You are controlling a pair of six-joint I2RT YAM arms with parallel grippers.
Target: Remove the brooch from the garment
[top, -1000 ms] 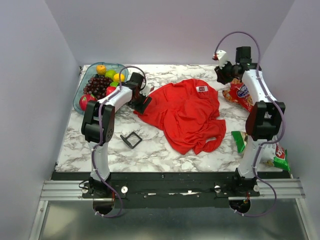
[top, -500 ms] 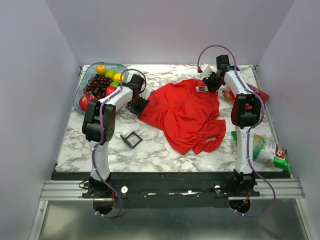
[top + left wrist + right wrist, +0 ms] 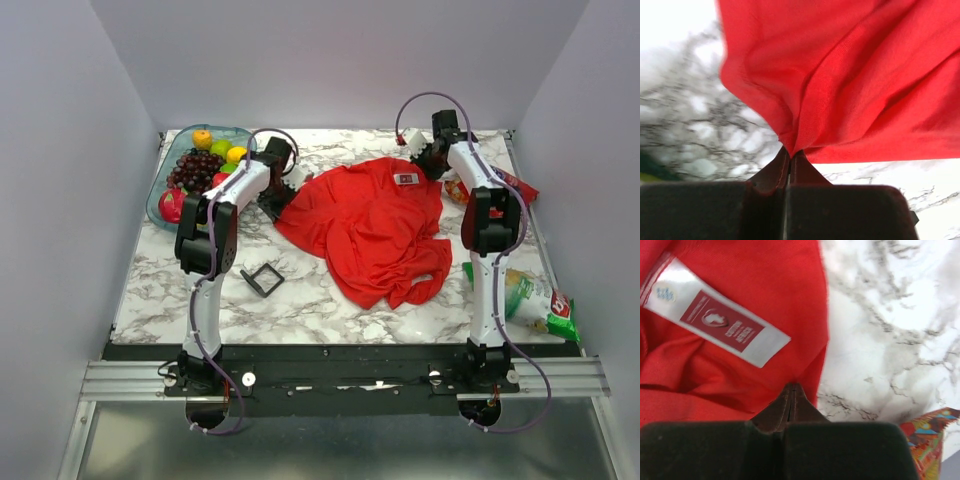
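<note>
The red garment (image 3: 375,225) lies crumpled at the middle of the marble table. My left gripper (image 3: 284,197) is shut on its left edge; in the left wrist view a pinch of red cloth (image 3: 850,75) bunches into the closed tips of the gripper (image 3: 790,152). My right gripper (image 3: 432,170) is shut on the garment's right edge (image 3: 810,315), its tips (image 3: 793,387) pressed together on the cloth. Just left of them is a white label with a red patch (image 3: 722,322). The brooch (image 3: 664,292), small, round and whitish, sits at that label's far end.
A glass bowl (image 3: 157,205) of fruit stands at the back left, close behind the left arm. A black square frame (image 3: 262,279) lies to the right of the left arm. Snack bags lie along the right side (image 3: 500,185) (image 3: 540,300), one showing its corner (image 3: 932,440).
The right gripper came down from the back right onto the garment's right edge and shut on it. The left gripper closed on the left edge, which has shifted slightly.
</note>
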